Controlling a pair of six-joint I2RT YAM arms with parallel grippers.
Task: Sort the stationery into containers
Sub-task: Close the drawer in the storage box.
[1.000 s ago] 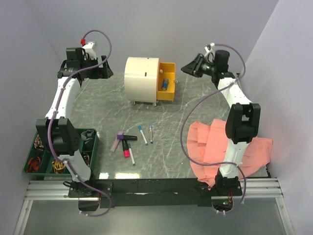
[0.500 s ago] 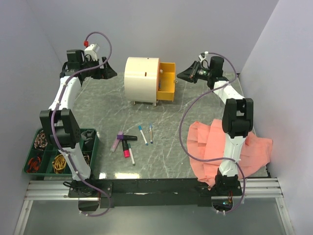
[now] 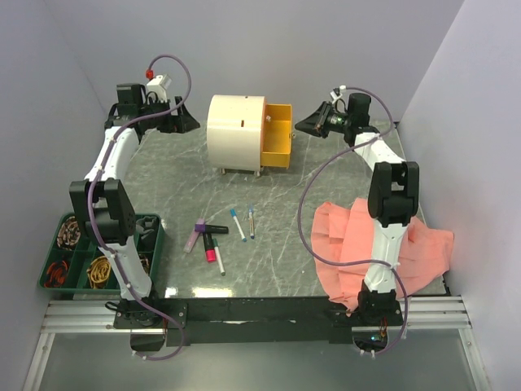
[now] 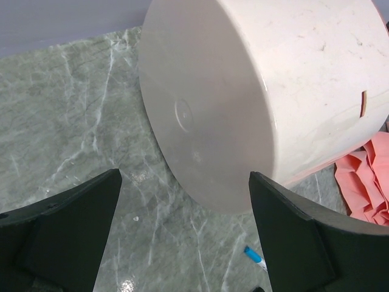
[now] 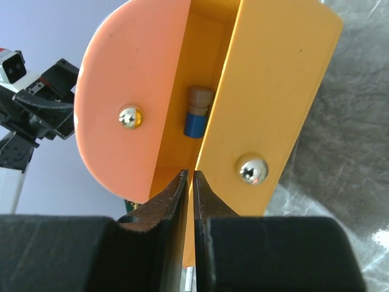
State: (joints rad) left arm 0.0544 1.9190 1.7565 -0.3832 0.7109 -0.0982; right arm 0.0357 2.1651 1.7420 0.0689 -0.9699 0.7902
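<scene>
Beside the pulled-out yellow-orange box drawer (image 3: 279, 140) of the cream drum-shaped cabinet (image 3: 234, 130), the right end effector (image 3: 308, 124) hangs, fingers pinched nearly together on nothing. A short blue-and-grey cylinder (image 5: 196, 115) lies inside that drawer. At the cabinet's other side the left end effector (image 4: 185, 182) gapes wide, while a purple marker (image 3: 194, 235), a black-and-pink marker (image 3: 213, 248) and 2 white blue-capped pens (image 3: 238, 224) lie mid-bench (image 3: 326, 171).

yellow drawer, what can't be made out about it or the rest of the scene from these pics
- Yellow drawer contents: right wrist view, its front wall hides all but one blue-and-grey piece; top view, too small.
- Cabinet drawers: left wrist view, the cabinet's own body hides them.
- Blue-capped pen: left wrist view, cut off by a finger of the left gripper.
- Green tray contents: top view, too small, partly behind the left arm.
</scene>
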